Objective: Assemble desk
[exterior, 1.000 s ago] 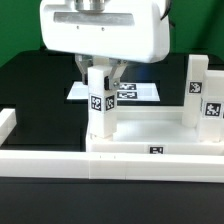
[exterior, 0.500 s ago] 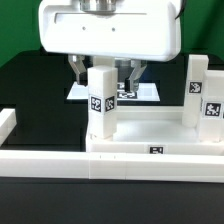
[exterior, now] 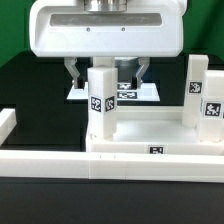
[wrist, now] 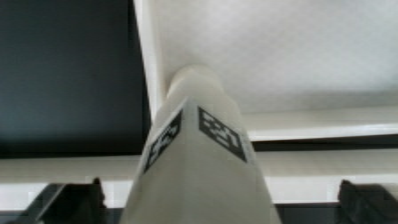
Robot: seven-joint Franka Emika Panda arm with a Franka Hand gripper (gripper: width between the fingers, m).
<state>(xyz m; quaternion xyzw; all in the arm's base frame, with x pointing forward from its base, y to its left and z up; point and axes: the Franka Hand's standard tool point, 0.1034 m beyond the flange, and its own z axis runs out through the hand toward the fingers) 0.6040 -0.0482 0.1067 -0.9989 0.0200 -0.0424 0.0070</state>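
A white desk leg (exterior: 100,103) with black-and-white tags stands upright at the near corner of the white tabletop (exterior: 150,133) on the exterior view's left. My gripper (exterior: 107,76) is above and behind it, open, with one finger (exterior: 74,72) on each side of the leg's top and a gap between each finger and the leg. A second tagged leg (exterior: 198,96) stands upright at the corner on the exterior view's right. In the wrist view the leg (wrist: 196,150) rises up the middle between the dark fingertips (wrist: 71,200) of my gripper (wrist: 217,208), over the tabletop (wrist: 285,50).
A long white border bar (exterior: 50,162) runs along the front of the tabletop, and a shorter one (exterior: 8,124) stands at the exterior view's left. The marker board (exterior: 145,92) lies flat on the black table (exterior: 30,80) behind the gripper.
The jaws have spread apart and let go of the upright leg. The gripper body has moved a little sideways. The leg stays standing in its corner.
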